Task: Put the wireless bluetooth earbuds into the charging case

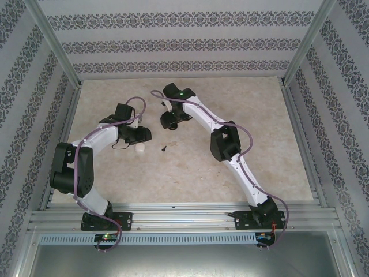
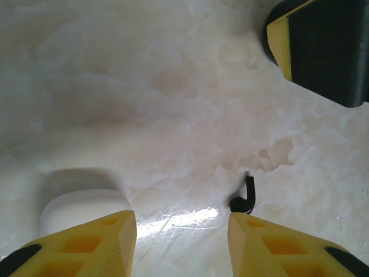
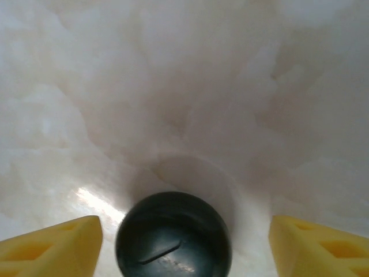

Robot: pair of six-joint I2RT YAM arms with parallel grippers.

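Observation:
A white rounded charging case [image 2: 83,206] lies on the table just ahead of my left finger; from above it shows as a white spot [image 1: 140,148]. One tiny earbud [image 2: 244,199] with a short stem lies on the table just ahead of my other left finger, and it looks black, not white [image 1: 164,148]. My left gripper [image 2: 181,234] is open, and only bare table lies between its fingers. My right gripper [image 3: 184,239] is open too and hangs over a dark glossy round object [image 3: 173,236] that lies between its fingers, untouched. A second earbud is out of view.
The tip of the right gripper's finger [image 2: 320,49] shows at the top right of the left wrist view, well beyond the earbud. Both arms [image 1: 225,141] meet over the middle of the marbled table [image 1: 259,109]. Patterned walls close in the sides and back.

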